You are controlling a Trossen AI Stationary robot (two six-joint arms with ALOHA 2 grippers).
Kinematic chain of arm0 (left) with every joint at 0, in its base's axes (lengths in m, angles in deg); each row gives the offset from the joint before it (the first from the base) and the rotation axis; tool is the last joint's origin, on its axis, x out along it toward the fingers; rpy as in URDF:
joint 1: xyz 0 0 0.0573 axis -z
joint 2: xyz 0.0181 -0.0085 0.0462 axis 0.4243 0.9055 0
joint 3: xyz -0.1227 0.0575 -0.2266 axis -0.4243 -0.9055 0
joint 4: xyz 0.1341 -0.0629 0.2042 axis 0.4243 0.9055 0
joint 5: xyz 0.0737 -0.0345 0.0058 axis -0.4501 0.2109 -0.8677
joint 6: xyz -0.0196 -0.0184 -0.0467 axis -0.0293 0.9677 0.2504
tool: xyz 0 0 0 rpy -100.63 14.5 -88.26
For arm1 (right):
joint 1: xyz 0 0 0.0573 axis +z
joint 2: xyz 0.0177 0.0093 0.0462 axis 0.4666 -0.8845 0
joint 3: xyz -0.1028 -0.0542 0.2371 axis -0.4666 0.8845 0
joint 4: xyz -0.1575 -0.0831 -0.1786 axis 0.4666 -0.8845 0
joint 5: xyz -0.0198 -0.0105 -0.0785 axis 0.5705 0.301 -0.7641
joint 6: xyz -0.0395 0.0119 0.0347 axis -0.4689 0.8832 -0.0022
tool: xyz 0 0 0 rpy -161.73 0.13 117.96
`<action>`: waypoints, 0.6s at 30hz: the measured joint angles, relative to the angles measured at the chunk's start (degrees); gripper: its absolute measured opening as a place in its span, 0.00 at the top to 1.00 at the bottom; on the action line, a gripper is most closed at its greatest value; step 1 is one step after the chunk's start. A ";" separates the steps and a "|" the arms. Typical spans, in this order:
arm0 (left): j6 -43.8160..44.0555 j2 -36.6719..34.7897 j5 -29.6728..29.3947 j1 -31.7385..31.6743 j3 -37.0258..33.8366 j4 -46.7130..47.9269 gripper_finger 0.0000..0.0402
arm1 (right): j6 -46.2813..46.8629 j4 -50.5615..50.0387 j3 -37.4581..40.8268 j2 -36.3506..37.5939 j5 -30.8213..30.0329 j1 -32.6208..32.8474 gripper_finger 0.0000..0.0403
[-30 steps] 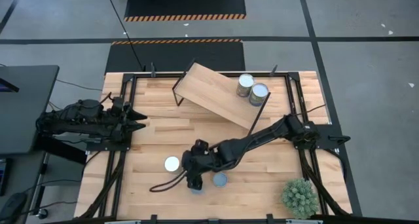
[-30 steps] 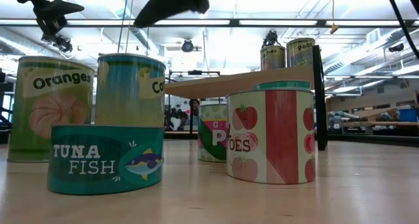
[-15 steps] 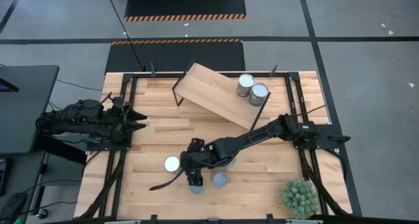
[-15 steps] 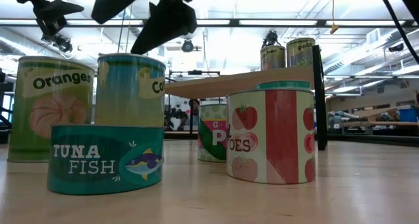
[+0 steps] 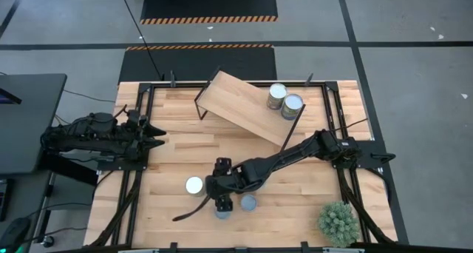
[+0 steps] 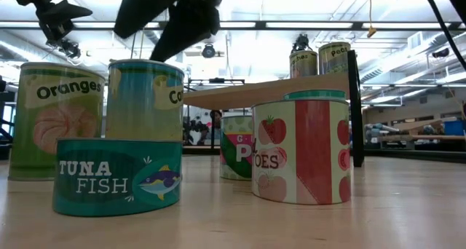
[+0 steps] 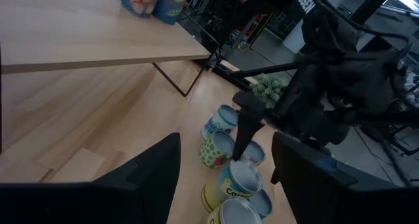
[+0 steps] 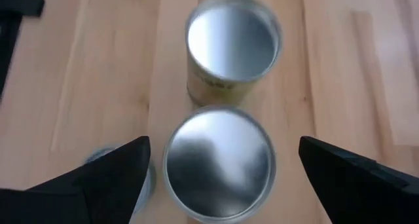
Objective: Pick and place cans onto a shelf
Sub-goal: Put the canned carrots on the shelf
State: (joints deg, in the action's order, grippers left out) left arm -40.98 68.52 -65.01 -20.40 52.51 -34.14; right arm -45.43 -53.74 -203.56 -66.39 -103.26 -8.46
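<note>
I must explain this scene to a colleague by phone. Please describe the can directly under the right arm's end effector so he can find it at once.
On the plank table, look at the near edge, left of the green plant. The right end effector, open, hovers over a cluster of cans. Its target is the tall can, with the Oranges can behind; the flat tuna can lies beside it.

Grey concrete floor (image 5: 414,53) is spreading around the plank tabletop (image 5: 177,153), with two dark mats (image 5: 208,5) edged in orange-black hazard stripes lying beyond it. Long ceiling lights (image 6: 306,25) are glowing over distant workbenches (image 6: 422,138); a dark desk (image 5: 22,120) is sitting alongside
</note>
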 joint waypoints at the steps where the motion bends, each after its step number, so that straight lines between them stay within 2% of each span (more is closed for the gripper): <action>1: -0.01 0.00 0.00 0.00 0.00 -0.02 0.39 | 0.02 -0.17 0.17 -0.02 0.21 -0.02 0.01; 13: -0.11 0.00 0.00 0.00 0.00 0.48 0.39 | -4.67 0.25 0.18 0.02 1.79 -0.61 0.01; 18: -0.11 0.00 0.00 0.00 0.00 1.13 0.39 | -5.19 3.39 2.58 -0.01 3.40 -1.43 0.01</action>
State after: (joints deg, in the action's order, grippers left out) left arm -41.09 68.52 -65.01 -20.40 52.51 -33.01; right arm -50.62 -50.35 -200.98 -66.41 -99.87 -9.89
